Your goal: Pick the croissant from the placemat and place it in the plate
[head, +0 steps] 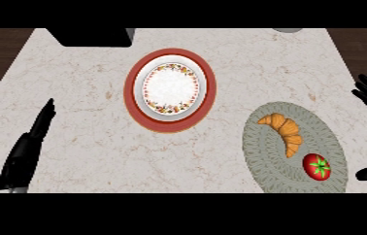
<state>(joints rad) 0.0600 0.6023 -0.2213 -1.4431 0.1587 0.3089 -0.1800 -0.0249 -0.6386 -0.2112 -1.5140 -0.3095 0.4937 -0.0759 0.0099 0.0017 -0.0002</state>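
Observation:
A golden-brown croissant (286,132) lies on the grey-green oval placemat (269,151) at the lower right of the counter. The plate (171,88), white with a floral band and a red rim, sits near the counter's middle, up and left of the placemat. My left hand (28,146) rests at the lower left, its fingers straight and pointing up, far from both. Only some fingertips of my right hand (360,91) show at the right edge, above and to the right of the placemat. Neither hand touches the croissant.
A red tomato (317,166) with a green stem lies on the placemat just below the croissant. A black object (93,36) stands at the counter's back left, and a grey object (288,30) at the back right. Dark floor borders the counter's left side.

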